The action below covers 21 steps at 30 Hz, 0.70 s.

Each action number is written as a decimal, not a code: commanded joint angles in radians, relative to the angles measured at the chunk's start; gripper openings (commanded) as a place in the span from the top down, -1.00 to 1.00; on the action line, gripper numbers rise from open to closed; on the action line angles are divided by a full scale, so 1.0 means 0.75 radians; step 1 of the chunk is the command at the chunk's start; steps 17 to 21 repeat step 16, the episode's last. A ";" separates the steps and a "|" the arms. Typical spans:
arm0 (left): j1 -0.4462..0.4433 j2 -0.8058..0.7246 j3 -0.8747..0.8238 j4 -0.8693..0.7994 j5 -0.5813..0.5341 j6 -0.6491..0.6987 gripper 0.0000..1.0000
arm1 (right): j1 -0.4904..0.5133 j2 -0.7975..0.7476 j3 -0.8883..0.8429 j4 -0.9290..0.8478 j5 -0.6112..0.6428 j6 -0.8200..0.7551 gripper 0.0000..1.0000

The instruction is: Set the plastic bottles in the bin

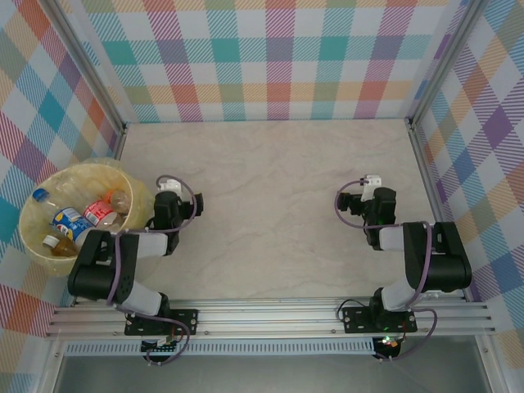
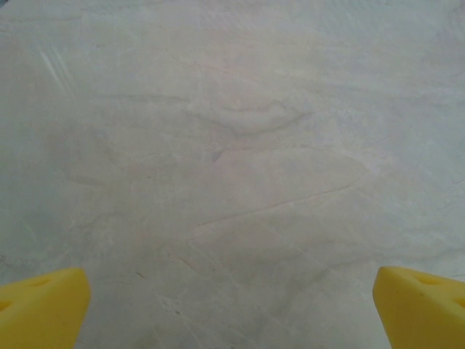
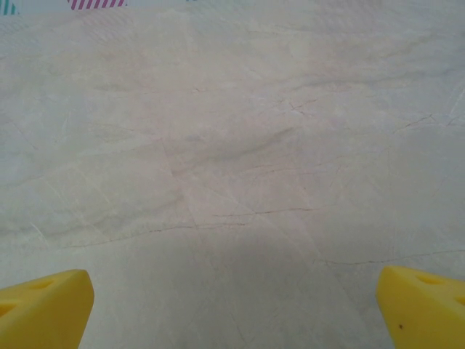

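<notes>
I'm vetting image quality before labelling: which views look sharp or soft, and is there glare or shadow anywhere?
Top external: sharp, evenly lit, bin and bottles legible. Left wrist: hazy, washed-out table with faint bright streaks upper left; yellow fingertips of the left pincer blurred. Right wrist: crisper table veins, faint shadow low centre.

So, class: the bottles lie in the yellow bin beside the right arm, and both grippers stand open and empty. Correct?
One slip: the bin stands beside the left arm, as the top external view shows. The bottles do lie in it, and the left gripper and right gripper stand open and empty.
</notes>
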 commanded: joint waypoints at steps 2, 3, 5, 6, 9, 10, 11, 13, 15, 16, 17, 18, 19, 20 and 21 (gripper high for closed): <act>0.022 0.057 0.014 0.157 -0.112 -0.036 -1.00 | -0.009 -0.001 0.017 0.068 0.005 0.012 -0.99; 0.021 0.044 0.017 0.127 -0.150 -0.051 -1.00 | -0.009 0.000 0.017 0.068 0.004 0.014 -0.99; 0.018 0.044 0.014 0.133 -0.181 -0.061 -1.00 | -0.009 0.000 0.017 0.068 0.005 0.013 -0.99; 0.018 0.050 0.012 0.148 -0.181 -0.059 -1.00 | -0.009 -0.001 0.017 0.066 0.004 0.013 -0.99; 0.018 0.047 0.013 0.138 -0.181 -0.059 -1.00 | -0.009 0.005 0.025 0.056 0.000 0.016 -0.99; 0.015 0.046 0.014 0.141 -0.182 -0.059 -1.00 | -0.011 0.006 0.026 0.054 0.000 0.017 -0.99; 0.018 0.047 0.015 0.139 -0.181 -0.060 -1.00 | -0.011 0.005 0.025 0.053 0.000 0.015 -0.99; 0.016 0.047 0.014 0.139 -0.181 -0.059 -1.00 | -0.011 0.004 0.025 0.056 0.000 0.015 -0.99; 0.016 0.047 0.014 0.139 -0.181 -0.060 -1.00 | -0.011 0.002 0.022 0.061 0.000 0.013 -0.99; 0.016 0.046 0.012 0.142 -0.181 -0.059 -1.00 | -0.012 -0.001 0.018 0.066 0.000 0.013 -0.99; 0.016 0.046 0.012 0.142 -0.181 -0.059 -1.00 | -0.012 -0.001 0.018 0.066 0.000 0.013 -0.99; 0.016 0.046 0.012 0.142 -0.181 -0.059 -1.00 | -0.012 -0.001 0.018 0.066 0.000 0.013 -0.99; 0.016 0.046 0.012 0.142 -0.181 -0.059 -1.00 | -0.012 -0.001 0.018 0.066 0.000 0.013 -0.99; 0.016 0.046 0.012 0.142 -0.181 -0.059 -1.00 | -0.012 -0.001 0.018 0.066 0.000 0.013 -0.99; 0.016 0.046 0.012 0.142 -0.181 -0.059 -1.00 | -0.012 -0.001 0.018 0.066 0.000 0.013 -0.99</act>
